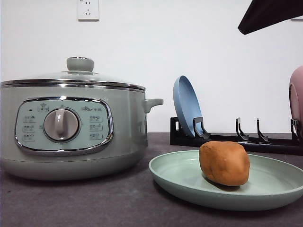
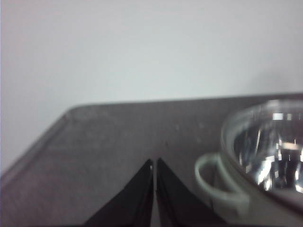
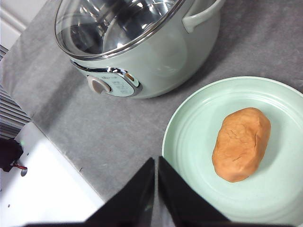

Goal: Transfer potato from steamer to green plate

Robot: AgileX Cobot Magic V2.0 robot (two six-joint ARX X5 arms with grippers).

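On green plate [image 3: 199, 142] — potato [image 3: 241, 143] apart from right fingers [image 3: 142, 189], pressed together; left fingers [image 2: 142, 194] likewise.

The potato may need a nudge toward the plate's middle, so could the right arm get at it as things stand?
Probably yes. The potato lies bare on the green plate, nothing over it, and the right gripper hangs high above the plate. Its fingers are shut, so they'd have to open to grasp.

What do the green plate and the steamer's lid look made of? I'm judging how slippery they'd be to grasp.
The green plate looks like matte plastic or melamine: dull, even mint surface without glare, though glazed ceramic can't be excluded. The steamer's lid looks like clear glass with a polished metal rim, showing sharp reflections.
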